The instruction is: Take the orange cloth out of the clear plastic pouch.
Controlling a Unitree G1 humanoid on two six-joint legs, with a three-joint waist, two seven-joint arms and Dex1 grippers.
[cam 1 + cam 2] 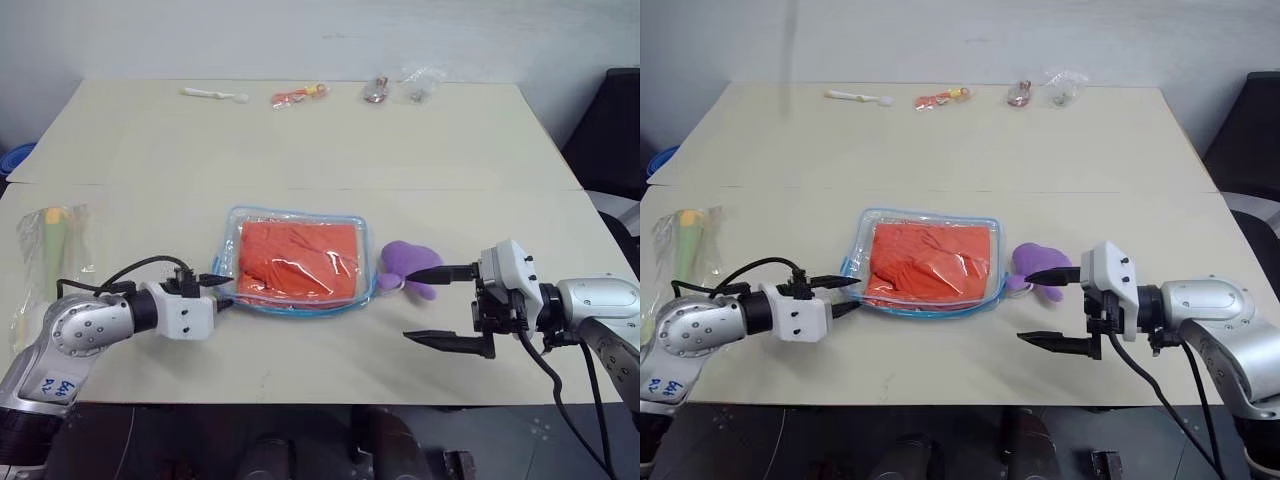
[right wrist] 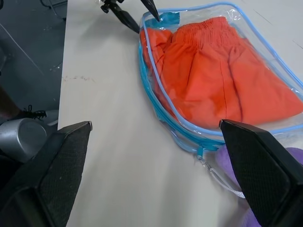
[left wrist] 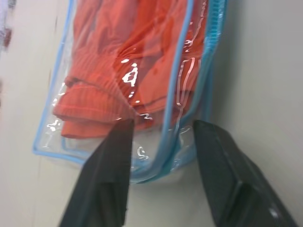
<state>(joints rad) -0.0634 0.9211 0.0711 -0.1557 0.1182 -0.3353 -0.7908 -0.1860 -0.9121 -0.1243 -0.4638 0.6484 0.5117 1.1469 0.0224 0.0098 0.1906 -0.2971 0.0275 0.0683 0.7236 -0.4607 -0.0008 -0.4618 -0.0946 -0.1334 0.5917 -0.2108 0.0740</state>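
The left gripper [image 3: 158, 142] stands with its two black fingers parted astride the near left corner of the clear plastic pouch [image 1: 296, 263], one finger over the pouch's top face and the other beside the blue zipper trim; whether either finger actually presses the plastic cannot be told. The orange cloth [image 1: 299, 258] lies folded inside that pouch, filling most of it, its hemmed edge just ahead of the left fingertips in the left wrist view. The pouch rests flat on the pale table [image 1: 300, 140], near the front edge and between the two arms. On the other side, the right gripper [image 1: 440, 305] hangs wide open and empty above the table, pointing toward the pouch's right end but apart from it, its upper finger reaching across a small purple plush toy [image 1: 408, 266] that sits just beside the pouch's right edge. A thin cord from the zipper end trails toward the toy in the right wrist view. Well to the left lies a thin clear bag [image 1: 50, 250] holding a green-and-white brush. Along the table's far edge sit a white utensil [image 1: 214, 95], an orange packet [image 1: 298, 96] and two small clear wrapped items [image 1: 400, 88].
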